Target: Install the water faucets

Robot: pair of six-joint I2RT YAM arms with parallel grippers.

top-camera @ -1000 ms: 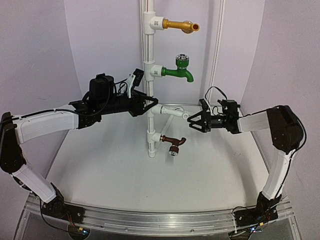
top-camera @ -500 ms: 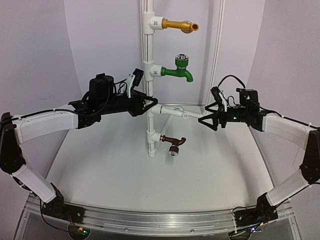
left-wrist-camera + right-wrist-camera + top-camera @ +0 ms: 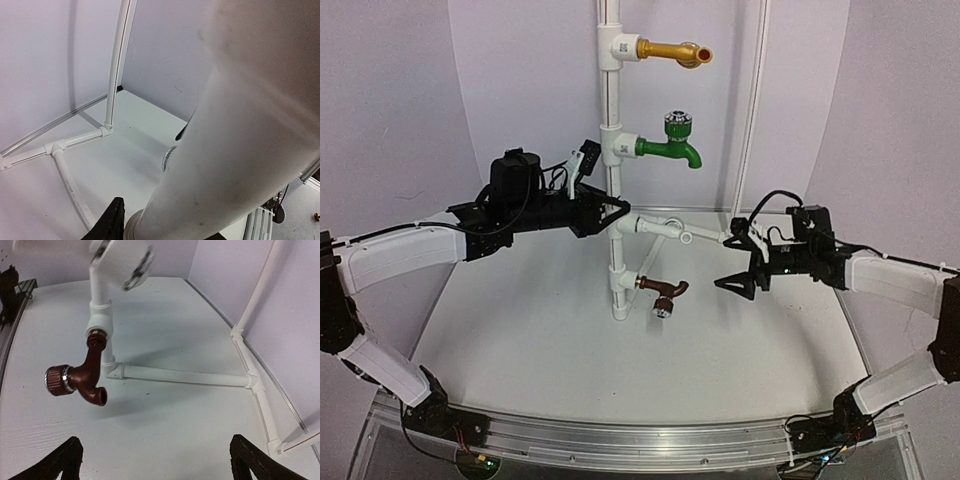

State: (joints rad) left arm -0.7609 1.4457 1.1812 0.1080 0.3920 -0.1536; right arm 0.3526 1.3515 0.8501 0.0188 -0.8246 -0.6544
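Note:
The small dark brown faucet with a silver knob is screwed into the lowest fitting of the upright white pipe, spout pointing right. In the right wrist view the brown faucet hangs at the left, ahead of the fingers. My right gripper is open and empty, to the right of the faucet and apart from it; it also shows in the right wrist view. My left gripper is shut on the white pipe at mid height. In the left wrist view the pipe fills much of the right side.
On the same pipe are a long gold faucet at the top, a green faucet below it, and a white tap just above the brown one. The stand's white base pipes lie on the table. Flat walls close the back.
My right gripper has drawn back to the right from the white tap and risen a little. The pipe stand has shifted slightly left. The left gripper keeps its hold.

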